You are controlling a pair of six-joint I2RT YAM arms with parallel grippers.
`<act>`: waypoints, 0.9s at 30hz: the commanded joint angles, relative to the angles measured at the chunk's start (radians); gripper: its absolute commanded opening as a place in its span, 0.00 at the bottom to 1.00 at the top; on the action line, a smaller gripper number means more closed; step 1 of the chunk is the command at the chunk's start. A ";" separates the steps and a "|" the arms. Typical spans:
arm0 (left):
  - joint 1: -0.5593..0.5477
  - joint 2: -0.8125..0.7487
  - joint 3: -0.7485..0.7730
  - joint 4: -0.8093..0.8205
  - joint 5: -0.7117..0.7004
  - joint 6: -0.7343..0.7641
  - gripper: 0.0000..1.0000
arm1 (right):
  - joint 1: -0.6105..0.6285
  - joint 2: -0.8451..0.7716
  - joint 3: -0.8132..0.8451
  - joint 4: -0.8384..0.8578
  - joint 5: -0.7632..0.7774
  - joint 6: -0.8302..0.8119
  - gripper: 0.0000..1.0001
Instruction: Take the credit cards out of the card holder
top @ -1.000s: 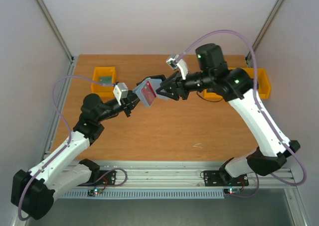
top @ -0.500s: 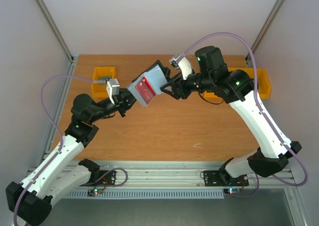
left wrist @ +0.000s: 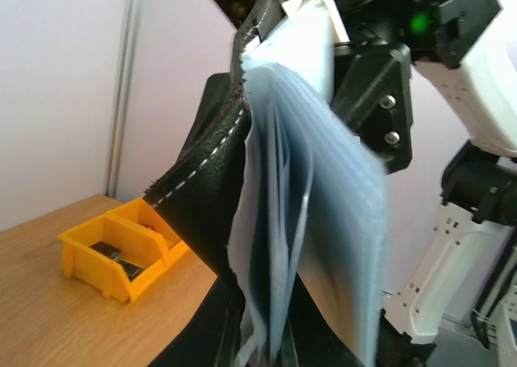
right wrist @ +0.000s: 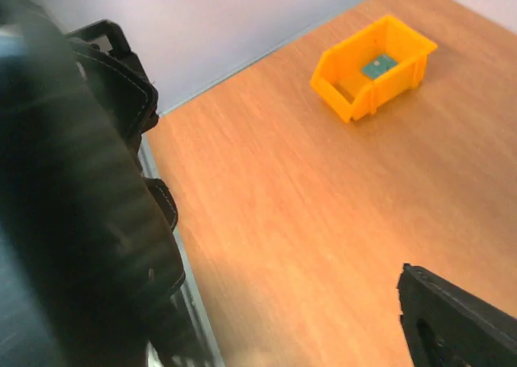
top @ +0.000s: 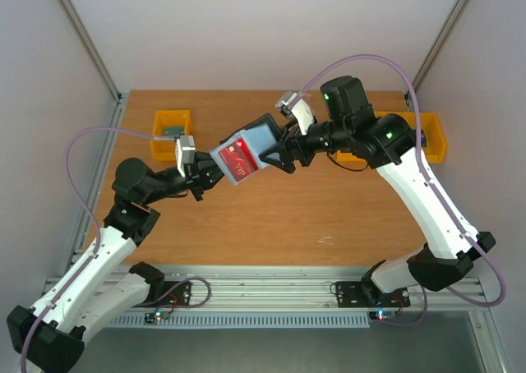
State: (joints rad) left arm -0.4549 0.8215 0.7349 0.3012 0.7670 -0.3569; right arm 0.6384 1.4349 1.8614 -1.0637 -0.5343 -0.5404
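The card holder (top: 261,135) hangs open in the air above the table's middle, black outside with blue-grey pockets. A red credit card (top: 237,156) shows in its lower half. My left gripper (top: 207,174) is shut on the holder's lower left edge. In the left wrist view the holder (left wrist: 202,189) fills the middle, its blue-grey pockets (left wrist: 323,221) fanned apart above my left gripper (left wrist: 275,352). My right gripper (top: 276,149) stands open at the holder's right edge. In the right wrist view the holder is a blurred black mass (right wrist: 73,189) at the left, and one finger (right wrist: 452,326) shows at the lower right.
A yellow bin (top: 173,130) with a small green item sits at the back left of the wooden table (top: 271,225); the right wrist view shows this bin (right wrist: 376,64) too. Another yellow bin (top: 433,140) sits at the back right, partly behind the right arm. A yellow bin (left wrist: 121,254) shows in the left wrist view.
My right gripper has opened wide and no longer pinches the holder. The left arm drew back to the left, and the holder turned, showing more of the red card.
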 commanded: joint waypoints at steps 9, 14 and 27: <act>-0.002 -0.032 0.010 0.132 0.127 -0.042 0.00 | -0.011 0.038 0.085 -0.058 -0.196 -0.039 0.89; -0.002 -0.029 0.010 0.128 0.084 -0.069 0.00 | -0.010 0.085 0.106 -0.030 -0.382 0.026 0.27; 0.021 -0.062 -0.112 0.046 -0.018 -0.069 0.75 | -0.056 0.051 0.179 -0.072 -0.291 0.088 0.01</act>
State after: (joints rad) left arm -0.4500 0.7753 0.6834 0.3458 0.7551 -0.4324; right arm 0.5964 1.4986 1.9640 -1.0954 -0.8524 -0.4774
